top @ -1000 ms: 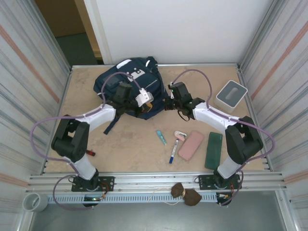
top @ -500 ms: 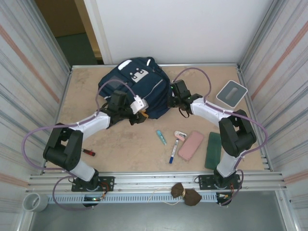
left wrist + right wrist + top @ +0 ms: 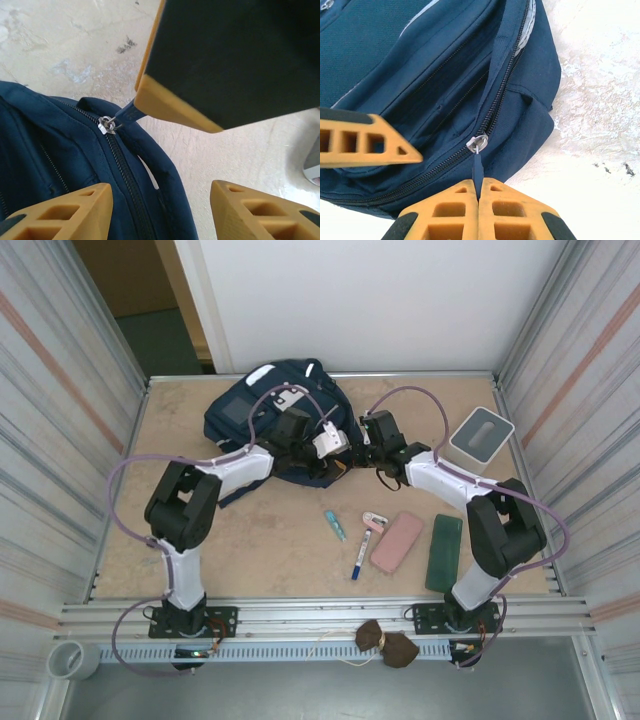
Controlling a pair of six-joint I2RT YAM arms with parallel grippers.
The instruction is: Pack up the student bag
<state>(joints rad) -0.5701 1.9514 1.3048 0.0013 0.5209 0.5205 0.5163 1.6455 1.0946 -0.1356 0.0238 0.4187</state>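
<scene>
Right tool (image 3: 479, 189) pinches zipper pull (image 3: 478, 169) on student bag (image 3: 395, 65); left tool (image 3: 160, 200) parted.

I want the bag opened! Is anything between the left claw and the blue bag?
Nothing visible is in the way. The left claw hangs open close over the student bag, one finger over its fabric and one over the table. The right claw is pinched shut on the zipper pull nearby.

Bright even light, soft shadows, sharp focus (nearest foreground slightly blurred)
</scene>
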